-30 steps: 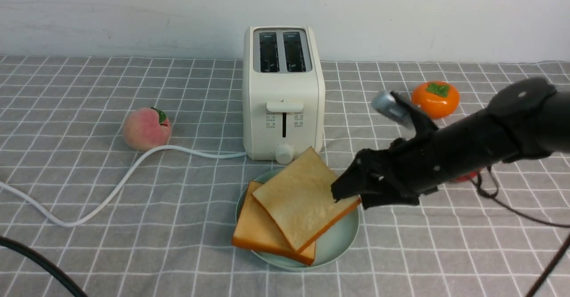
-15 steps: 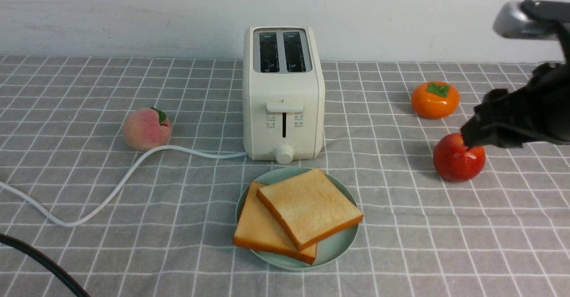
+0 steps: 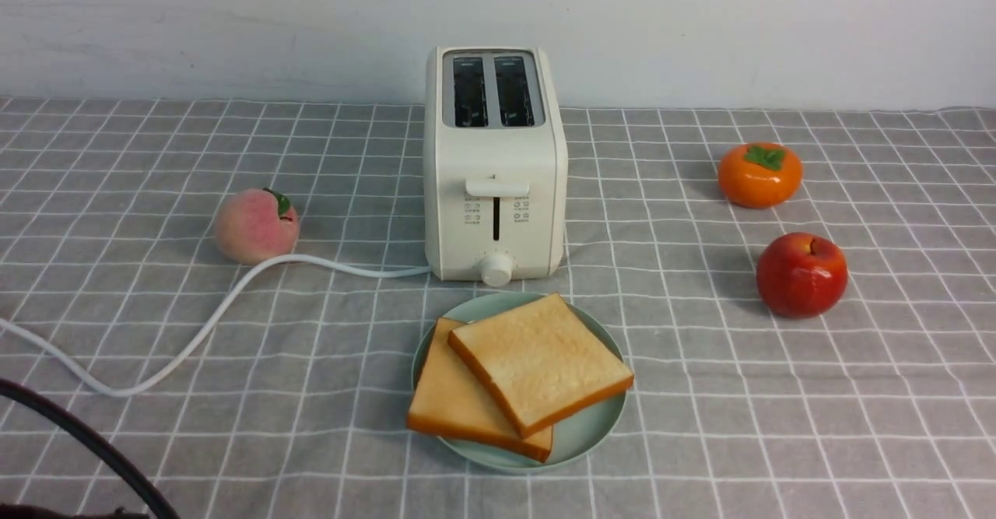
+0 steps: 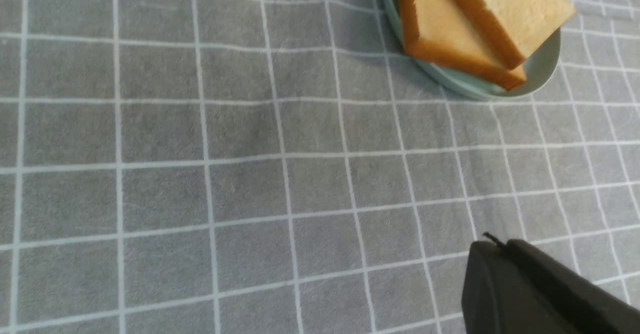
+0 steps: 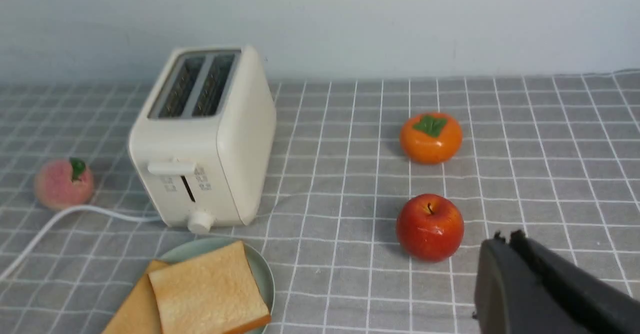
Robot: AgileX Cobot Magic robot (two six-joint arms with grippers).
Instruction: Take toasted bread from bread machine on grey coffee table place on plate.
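Note:
Two slices of toasted bread (image 3: pixel 537 363) lie overlapped on the mint-green plate (image 3: pixel 599 426), one (image 3: pixel 447 402) under the other, on the grey coffee table (image 3: pixel 311 426). The cream-white bread machine (image 3: pixel 495 192) stands just behind the plate with both slots empty. The bread (image 4: pixel 480 18) and plate (image 4: pixel 542 66) show in the left wrist view, and the bread (image 5: pixel 207 289), plate (image 5: pixel 260 269) and bread machine (image 5: pixel 220 143) in the right wrist view. My left gripper (image 4: pixel 495 244) is shut and empty over bare cloth. My right gripper (image 5: pixel 505 239) is shut and empty, high above the table. Neither gripper shows in the front view.
A peach (image 3: pixel 255 225) sits left of the toaster by its white cord (image 3: pixel 194 332). A persimmon (image 3: pixel 759 174) and a red apple (image 3: pixel 801 274) sit at the right. A black cable (image 3: pixel 85 449) crosses the front left corner.
My right arm let go of the top slice, which dropped flat on the plate. The arm pulled back to the right and left the front view.

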